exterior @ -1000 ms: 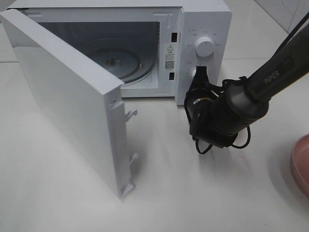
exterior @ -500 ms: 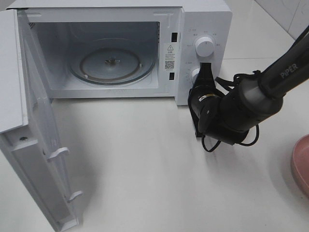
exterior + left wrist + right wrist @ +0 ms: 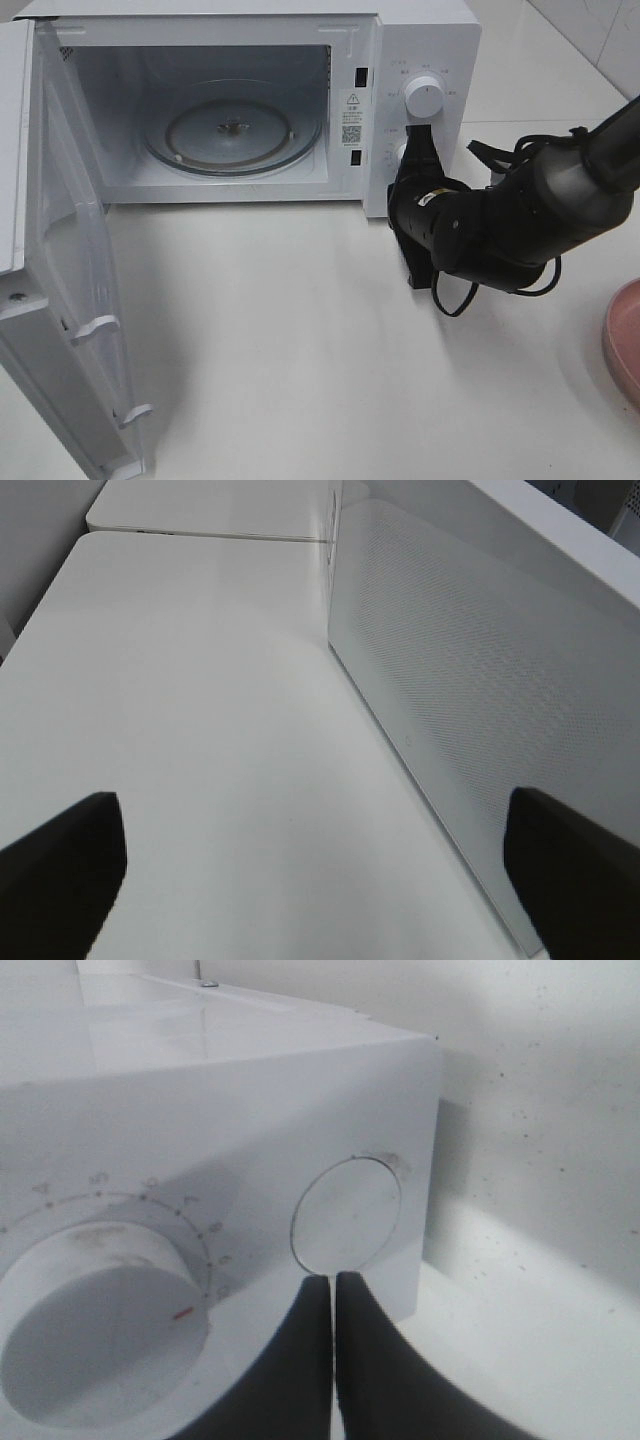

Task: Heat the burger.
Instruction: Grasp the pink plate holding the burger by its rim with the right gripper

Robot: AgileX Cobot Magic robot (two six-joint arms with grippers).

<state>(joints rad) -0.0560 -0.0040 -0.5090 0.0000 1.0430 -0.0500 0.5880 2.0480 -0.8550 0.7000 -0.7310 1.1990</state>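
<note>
A white microwave (image 3: pixel 440 60) stands on a plain white table (image 3: pixel 300 330), pale tiles (image 3: pixel 600 30) behind and a black robot arm (image 3: pixel 560 190) beside it: probably a lab's mock kitchen, not a home.

The right arm (image 3: pixel 560 195) is reaching in from the right with its wrist bending leftward, the right gripper (image 3: pixel 419 140) pointing toward the far side with both fingers pressed together, while the left gripper (image 3: pixel 310 820) is holding its fingers (image 3: pixel 60 870) spread wide.

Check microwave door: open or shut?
Open. The door stands wide out at the left of the microwave, and the bare glass turntable inside is exposed.
</note>
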